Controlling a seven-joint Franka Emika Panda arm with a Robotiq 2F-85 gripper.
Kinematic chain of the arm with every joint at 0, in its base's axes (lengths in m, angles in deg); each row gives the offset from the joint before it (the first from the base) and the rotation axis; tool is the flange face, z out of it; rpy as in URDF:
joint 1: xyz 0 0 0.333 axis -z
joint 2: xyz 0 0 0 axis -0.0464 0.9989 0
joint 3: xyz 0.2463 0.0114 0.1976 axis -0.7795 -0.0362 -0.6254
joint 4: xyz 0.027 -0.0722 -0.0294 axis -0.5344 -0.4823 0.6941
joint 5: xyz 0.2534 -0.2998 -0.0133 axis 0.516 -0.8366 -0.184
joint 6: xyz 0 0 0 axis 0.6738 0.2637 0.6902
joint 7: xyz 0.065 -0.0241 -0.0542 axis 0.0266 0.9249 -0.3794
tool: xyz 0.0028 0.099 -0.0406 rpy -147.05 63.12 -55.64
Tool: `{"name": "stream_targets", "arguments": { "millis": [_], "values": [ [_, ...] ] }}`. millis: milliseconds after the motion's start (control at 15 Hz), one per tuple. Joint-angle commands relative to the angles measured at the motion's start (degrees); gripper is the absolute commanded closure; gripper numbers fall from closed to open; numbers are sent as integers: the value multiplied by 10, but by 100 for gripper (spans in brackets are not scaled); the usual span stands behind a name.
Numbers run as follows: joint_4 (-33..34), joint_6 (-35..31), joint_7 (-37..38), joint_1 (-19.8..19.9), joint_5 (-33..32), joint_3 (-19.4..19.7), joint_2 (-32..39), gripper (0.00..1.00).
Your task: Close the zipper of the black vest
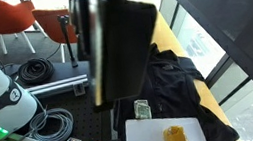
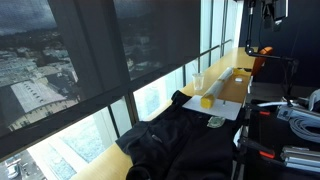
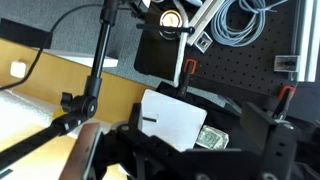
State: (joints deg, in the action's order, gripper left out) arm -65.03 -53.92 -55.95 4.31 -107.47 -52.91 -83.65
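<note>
The black vest [image 1: 174, 84] lies spread on the yellow table, and it shows in both exterior views [image 2: 190, 145]. Its zipper is too thin and dark to make out. My gripper [image 2: 268, 12] hangs high above the table by the vest's hem. In the wrist view its dark jaws [image 3: 198, 135] stand wide apart and empty, high over a white board [image 3: 175, 115] and a banknote [image 3: 213, 137]. There the vest cannot be told apart from the dark gripper parts.
The white board [image 1: 162, 136] with the yellow end of a long wrapped roll lies next to the vest's hem, with the banknote [image 1: 142, 109] beside it. A clear cup [image 2: 198, 82] stands near the window. A large dark shape [image 1: 111, 32] blocks the middle of an exterior view. Cables [image 3: 240, 20] lie on the floor.
</note>
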Motion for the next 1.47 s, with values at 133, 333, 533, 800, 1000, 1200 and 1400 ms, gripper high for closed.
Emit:
{"name": "stream_targets", "arguments": {
  "millis": [133,333,533,800,1000,1200,1400],
  "values": [
    [17,-128,54,-16,1,-37,114,0],
    [24,-193,119,-16,-10,-69,177,0],
    [22,-257,186,-18,-16,-97,224,0],
    [17,-356,235,-19,-8,-110,279,0],
    [17,-419,244,-18,-12,-108,325,0],
    [18,-477,243,-22,-7,-107,366,0],
    [29,-526,248,-28,-4,-106,416,0]
  ]
}}
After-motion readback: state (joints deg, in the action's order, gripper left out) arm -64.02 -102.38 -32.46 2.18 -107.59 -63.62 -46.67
